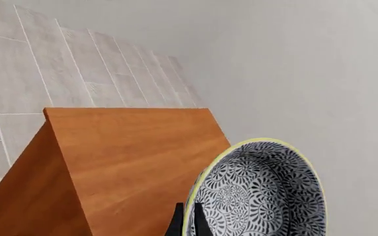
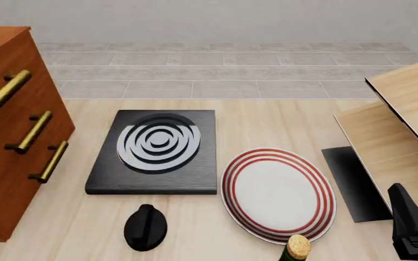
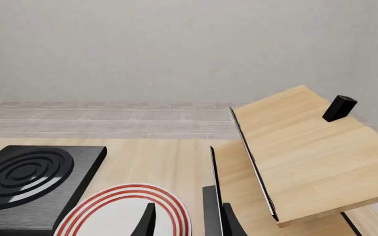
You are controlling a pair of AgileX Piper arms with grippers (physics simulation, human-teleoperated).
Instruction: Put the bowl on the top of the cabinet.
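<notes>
My left gripper (image 1: 187, 222) is shut on the pale rim of the bowl (image 1: 261, 191), one thin black finger on each side of it. The bowl is held on edge, its dark blue-and-white patterned inside facing the left wrist camera. It hangs beside the flat top of the reddish-brown cabinet (image 1: 130, 157); whether they touch I cannot tell. In the front view the cabinet (image 2: 6, 163) stands at the left edge with three brass handles, and neither the bowl nor the left arm shows there. My right gripper (image 3: 189, 223) is open and empty, low over the table's right side.
A black burner block (image 2: 158, 149) with silver rings lies mid-table. A white plate (image 2: 278, 193) with red rings sits right of it. A black knob (image 2: 145, 227) and a corked bottle top (image 2: 297, 247) are near the front edge. Pale wood panels (image 2: 405, 125) lean at the right above a black mat (image 2: 350, 182).
</notes>
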